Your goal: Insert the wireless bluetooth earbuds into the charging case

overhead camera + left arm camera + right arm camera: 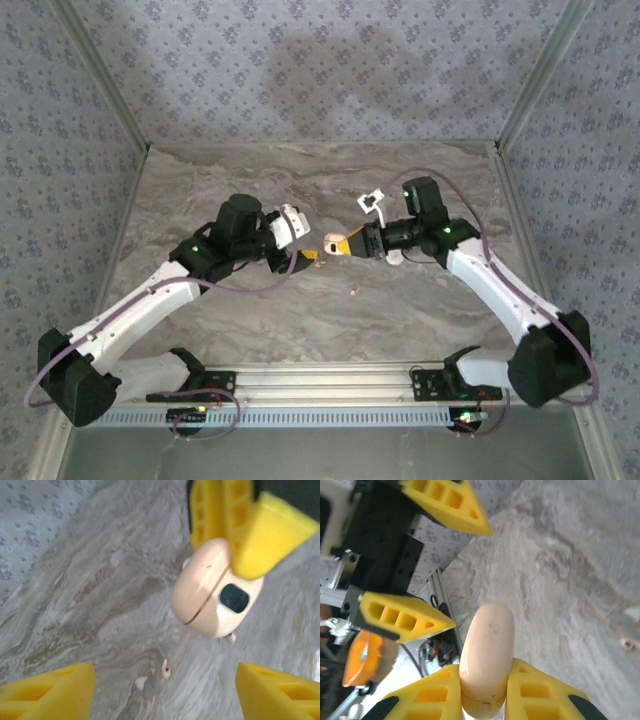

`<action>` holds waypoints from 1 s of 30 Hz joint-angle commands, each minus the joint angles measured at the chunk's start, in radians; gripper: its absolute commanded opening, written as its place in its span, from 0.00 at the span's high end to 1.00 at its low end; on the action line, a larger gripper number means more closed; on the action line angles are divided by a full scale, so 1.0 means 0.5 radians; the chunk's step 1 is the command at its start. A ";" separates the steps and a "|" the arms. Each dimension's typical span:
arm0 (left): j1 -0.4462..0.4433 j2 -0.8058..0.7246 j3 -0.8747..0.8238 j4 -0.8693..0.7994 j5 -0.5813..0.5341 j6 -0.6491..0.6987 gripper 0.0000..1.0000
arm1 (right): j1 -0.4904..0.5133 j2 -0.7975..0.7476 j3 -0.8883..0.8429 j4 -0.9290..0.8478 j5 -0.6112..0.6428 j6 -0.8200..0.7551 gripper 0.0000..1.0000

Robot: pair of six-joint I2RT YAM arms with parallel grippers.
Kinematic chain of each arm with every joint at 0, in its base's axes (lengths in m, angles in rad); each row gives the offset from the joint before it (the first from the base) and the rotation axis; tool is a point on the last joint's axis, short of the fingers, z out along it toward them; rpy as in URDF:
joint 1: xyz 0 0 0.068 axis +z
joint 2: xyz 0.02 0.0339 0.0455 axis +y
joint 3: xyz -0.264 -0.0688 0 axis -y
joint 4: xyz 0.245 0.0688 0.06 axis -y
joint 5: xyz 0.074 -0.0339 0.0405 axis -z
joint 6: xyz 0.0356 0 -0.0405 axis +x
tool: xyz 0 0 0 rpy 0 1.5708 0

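The charging case (487, 645), a peach rounded shell with a thin gold seam and a dark oval patch (234, 598), is held off the marble table. My right gripper (486, 666) is shut on its lower end, one yellow finger on each side. My left gripper (166, 680) stands open just in front of the case (333, 243), its fingertips apart and nothing between them. One tiny pale earbud (165, 669) lies on the table below the left gripper. Another earbud (231, 638) shows just under the case. An earbud (626, 642) also lies on the table at the right of the right wrist view.
The two grippers (300, 250) (352, 243) face each other closely at the middle of the table. A small white tag (372, 201) sits by the right wrist. A metal rail (330, 382) runs along the near edge.
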 commanded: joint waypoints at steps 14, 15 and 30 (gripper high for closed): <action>0.033 -0.010 -0.090 0.588 0.813 -0.352 0.36 | -0.058 -0.254 -0.064 0.257 -0.551 -1.025 0.81; 0.034 -0.006 -0.082 0.596 0.851 -0.352 0.38 | -0.055 -0.234 -0.049 0.242 -0.581 -1.028 0.80; 0.031 0.131 0.139 0.254 1.156 -0.220 0.64 | -0.010 -0.144 0.009 0.225 -0.609 -1.035 0.80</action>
